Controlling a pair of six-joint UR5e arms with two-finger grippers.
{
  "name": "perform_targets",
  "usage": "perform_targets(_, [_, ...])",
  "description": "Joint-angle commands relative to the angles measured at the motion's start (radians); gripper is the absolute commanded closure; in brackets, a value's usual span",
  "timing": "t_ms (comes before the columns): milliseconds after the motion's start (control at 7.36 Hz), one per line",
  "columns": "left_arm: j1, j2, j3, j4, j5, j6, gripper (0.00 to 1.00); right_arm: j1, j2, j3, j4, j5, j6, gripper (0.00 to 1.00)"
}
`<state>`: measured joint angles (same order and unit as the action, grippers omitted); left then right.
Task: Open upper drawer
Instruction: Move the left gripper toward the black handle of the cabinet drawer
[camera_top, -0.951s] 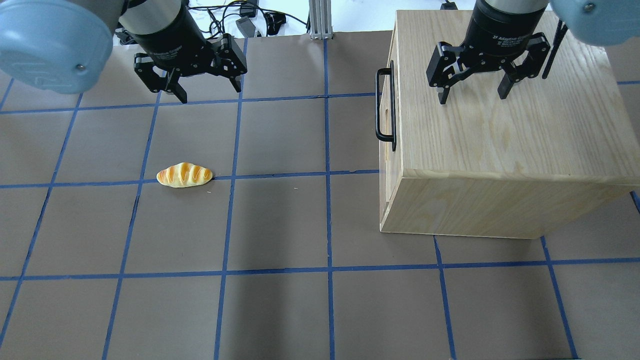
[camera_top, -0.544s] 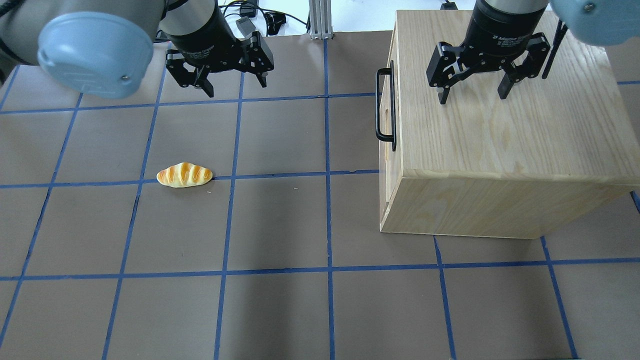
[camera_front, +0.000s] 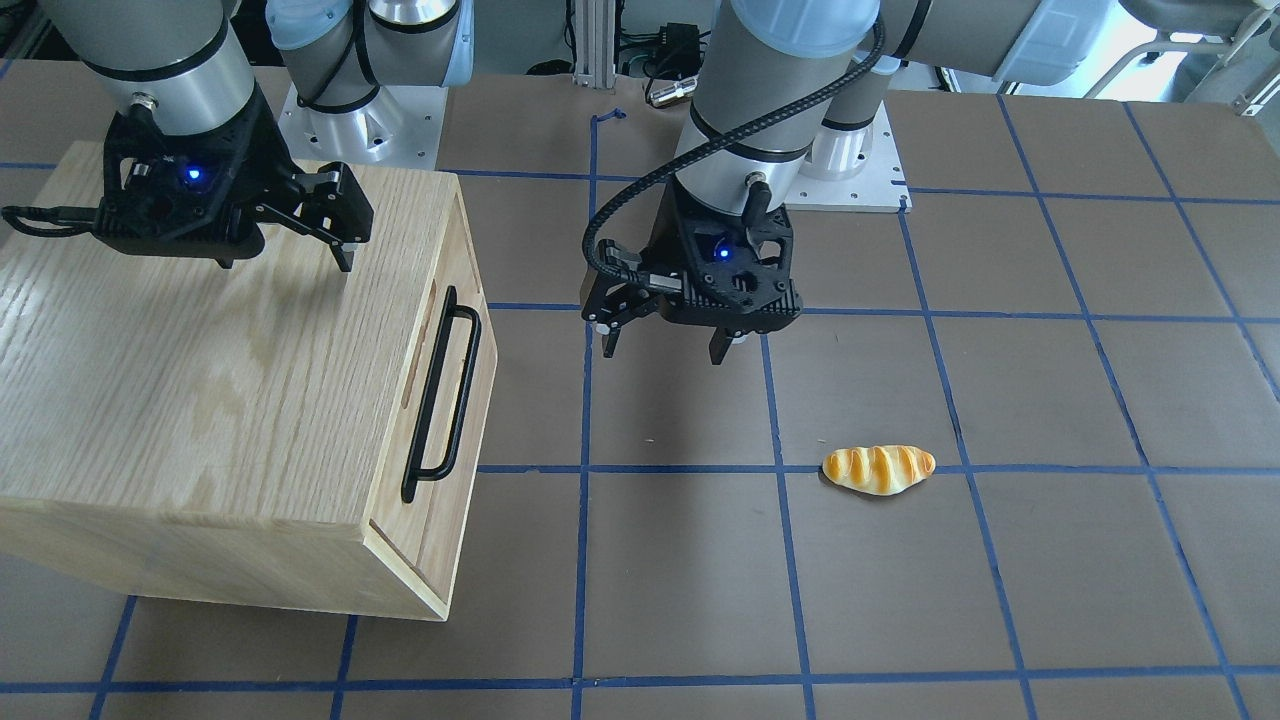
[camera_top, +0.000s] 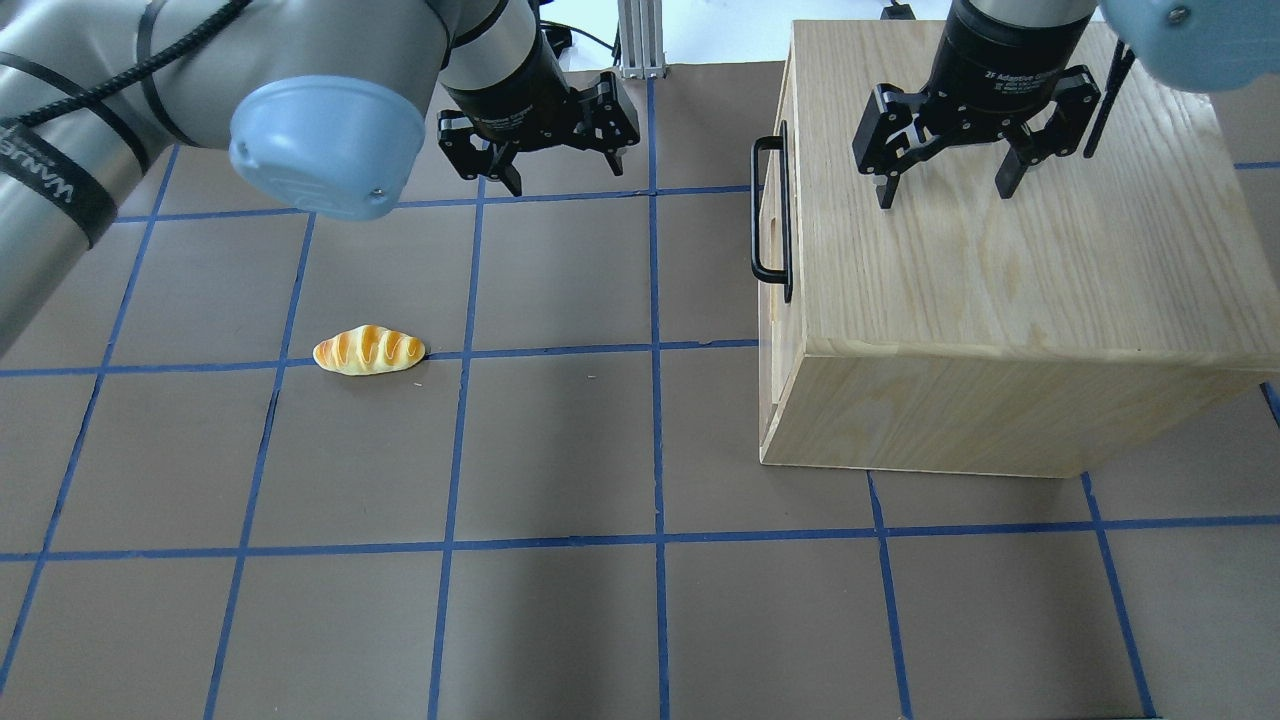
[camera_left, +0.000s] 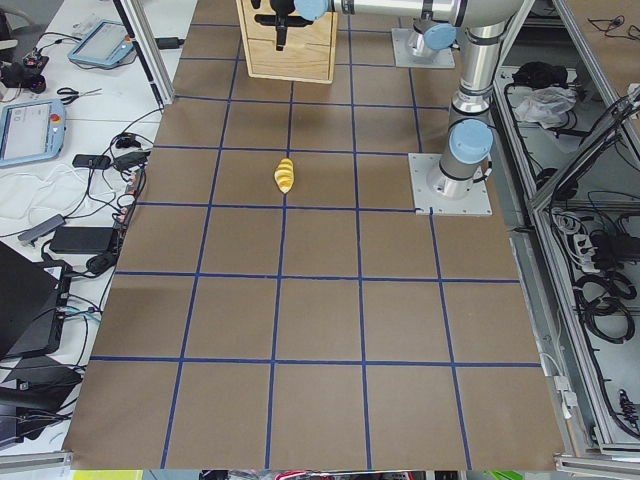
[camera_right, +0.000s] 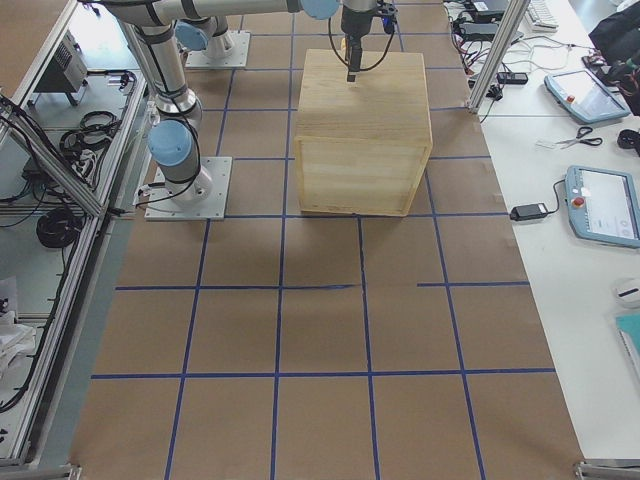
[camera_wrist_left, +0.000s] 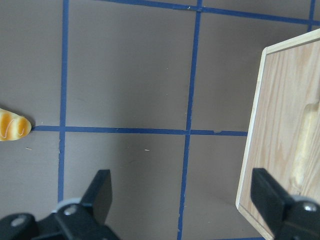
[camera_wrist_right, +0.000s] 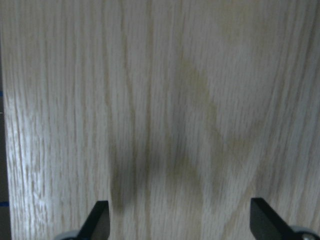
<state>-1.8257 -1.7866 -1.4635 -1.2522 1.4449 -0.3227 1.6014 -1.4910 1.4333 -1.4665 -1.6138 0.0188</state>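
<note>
- A bread roll (camera_front: 878, 469) lies on the brown, blue-taped table (camera_front: 1000, 600), on a tape line and well apart from the cabinet.
- The oak-grain cabinet (camera_front: 200, 400) stands on the robot's right side of the table. The upper drawer (camera_front: 438, 345) sits shut in its front (the face turned toward the roll), and the black bar handle (camera_top: 755, 210) is apart from both grippers.
- The left gripper (camera_front: 664, 350) hovers over the table near the drawer front, jaws spread wide with nothing between them.
- The right gripper (camera_top: 946, 194) hangs above the cabinet's top, its jaws also apart and empty.
- Farthest back stand the right arm's base (camera_front: 365, 125) and the left arm's base (camera_front: 850, 165).
</note>
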Motion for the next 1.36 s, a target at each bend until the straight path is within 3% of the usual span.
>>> perform_targets(0, [-0.027,-0.036,0.002,0.057,-0.067,-0.042,0.00,0.000,0.000,-0.001,0.000,0.000,0.000,0.00])
perform_targets(1223, [-0.142,-0.123,0.012,0.162,-0.089,-0.150,0.00,0.000,0.000,0.001,0.000,0.000,0.001,0.00])
